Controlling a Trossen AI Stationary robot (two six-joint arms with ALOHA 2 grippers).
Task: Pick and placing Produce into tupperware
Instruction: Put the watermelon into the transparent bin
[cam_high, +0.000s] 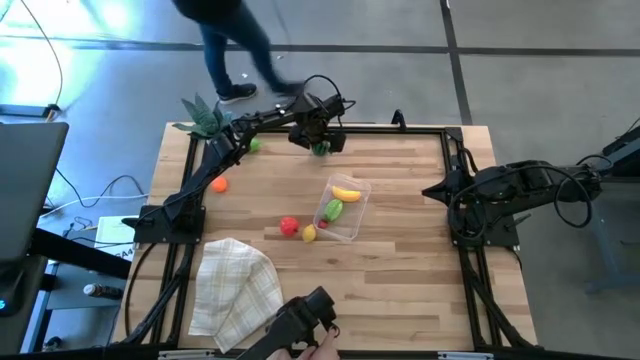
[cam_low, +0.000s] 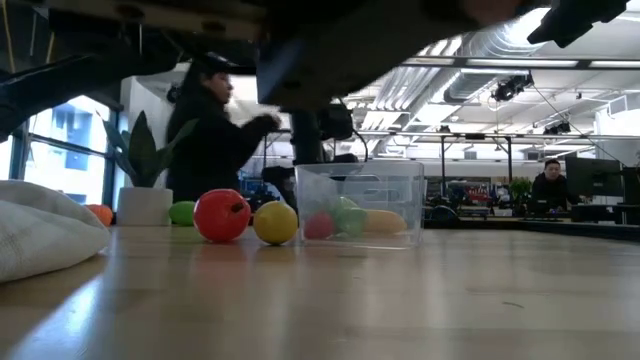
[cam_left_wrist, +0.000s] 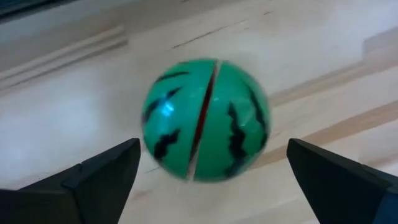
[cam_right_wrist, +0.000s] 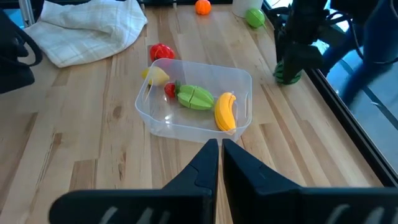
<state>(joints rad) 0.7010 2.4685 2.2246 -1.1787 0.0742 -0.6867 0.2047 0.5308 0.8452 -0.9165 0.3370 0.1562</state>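
Note:
A dark green striped watermelon toy (cam_left_wrist: 206, 118) rests on the wood near the table's far edge (cam_high: 320, 149). My left gripper (cam_left_wrist: 212, 147) points down over it, open, one finger on either side and apart from it. The clear tupperware (cam_high: 356, 222) stands mid-table and holds a banana (cam_right_wrist: 225, 111), a light green piece (cam_right_wrist: 194, 98) and a small red piece (cam_right_wrist: 170, 89). A red toy (cam_high: 289, 226) and a yellow one (cam_high: 309, 233) lie beside its left wall. An orange toy (cam_high: 219, 184) and a light green one (cam_high: 255, 145) lie at the far left. My right gripper (cam_right_wrist: 221, 149) waits shut at the right edge.
A checked beige cloth (cam_high: 235, 285) lies bunched at the near left. A spiky plant in a white pot (cam_high: 203, 115) stands at the far left corner. A person (cam_high: 230, 50) moves beyond the far edge. A hand with a dark device (cam_high: 305, 318) shows at the near edge.

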